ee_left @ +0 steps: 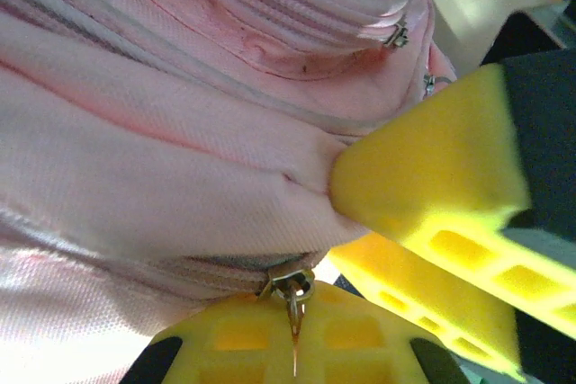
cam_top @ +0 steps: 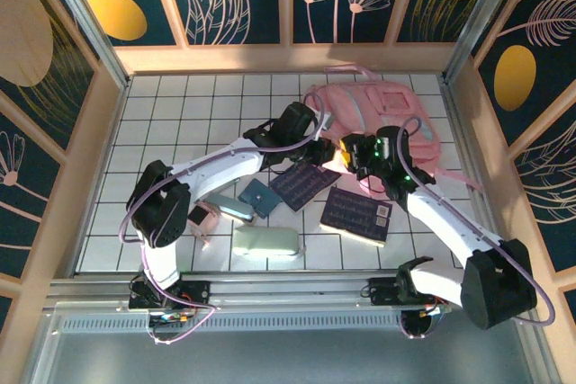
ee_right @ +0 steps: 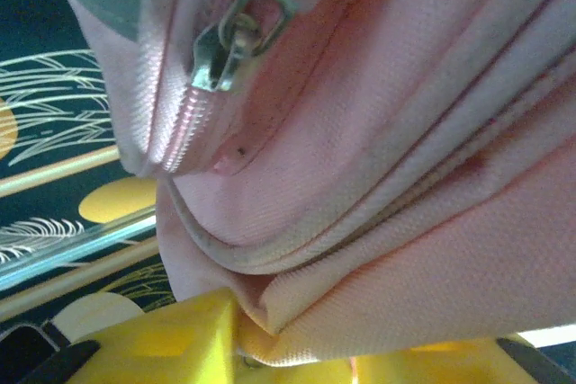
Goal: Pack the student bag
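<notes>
The student bag [cam_top: 382,107], a large pink backpack, lies at the back right of the tiled table. In the left wrist view its pink fabric [ee_left: 180,150] fills most of the frame. My left gripper [ee_left: 297,299] is shut on a small metal zip pull [ee_left: 294,287] at the bag's lower zip. From the top it sits at the bag's left edge [cam_top: 317,132]. My right gripper [ee_right: 270,348] is closing on a fold of the bag's fabric [ee_right: 378,222] between its yellow fingers [ee_left: 432,177], just beside the left gripper. Another zip slider [ee_right: 234,38] hangs above it.
In front of the bag lie two dark notebooks [cam_top: 304,184] [cam_top: 357,215], a teal card-like item [cam_top: 258,197], a pale blue case [cam_top: 229,209], a pale green pencil case [cam_top: 265,242] and a small pink object [cam_top: 200,216]. Wooden walls enclose the table.
</notes>
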Controlling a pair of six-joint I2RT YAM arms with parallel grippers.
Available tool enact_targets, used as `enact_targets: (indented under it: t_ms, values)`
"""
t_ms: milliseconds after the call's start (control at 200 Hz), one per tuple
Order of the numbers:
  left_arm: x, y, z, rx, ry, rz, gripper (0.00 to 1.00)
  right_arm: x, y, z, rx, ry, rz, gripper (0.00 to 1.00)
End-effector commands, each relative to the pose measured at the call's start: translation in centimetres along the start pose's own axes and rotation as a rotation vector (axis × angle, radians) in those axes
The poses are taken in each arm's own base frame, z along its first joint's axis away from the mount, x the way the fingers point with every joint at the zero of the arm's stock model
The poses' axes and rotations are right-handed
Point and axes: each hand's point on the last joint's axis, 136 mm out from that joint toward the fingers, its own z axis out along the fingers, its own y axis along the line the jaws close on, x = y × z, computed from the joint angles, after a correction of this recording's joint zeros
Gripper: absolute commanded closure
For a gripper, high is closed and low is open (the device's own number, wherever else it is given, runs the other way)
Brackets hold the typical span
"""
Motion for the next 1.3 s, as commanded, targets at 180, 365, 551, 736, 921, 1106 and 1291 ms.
enact_targets:
  t_ms: [180,365,551,736,921,1106,1291]
  values:
    - [-3.1,-3.2,-4.2,0.04,-0.124,0.117,1.0,-3.9,2.2,0.3,0.081,-0.155,-0.315,1.0]
    - [-3.1,-2.1,-4.4,-0.024,-0.126,0.141,1.0,-3.6,3.5,-1.1,0.067,-0.154,-0.414,1.0]
    - [-3.3,-0.8,-4.2,-0.066,-0.116,0.139,1.0,-2.8,3.4,-2.4,0.077,-0.125,-0.469,1.0]
    - [-3.8,1.1,-4.5,-0.069,-0.12,0.102,1.0,-3.0,3.5,-4.3,0.074,-0.126,-0.501,1.0]
    - [-4.1,3.6,-4.9,-0.076,-0.125,0.062,1.0,-3.4,3.9,-6.0,0.045,-0.112,-0.516,1.0]
    - [-4.9,6.2,-4.2,-0.105,-0.127,0.034,1.0,-3.5,3.6,-7.2,0.055,-0.112,-0.551,1.0]
    - [-6.6,7.4,-3.1,-0.086,-0.135,0.01,1.0,-4.3,4.0,-8.6,0.051,-0.149,-0.58,1.0]
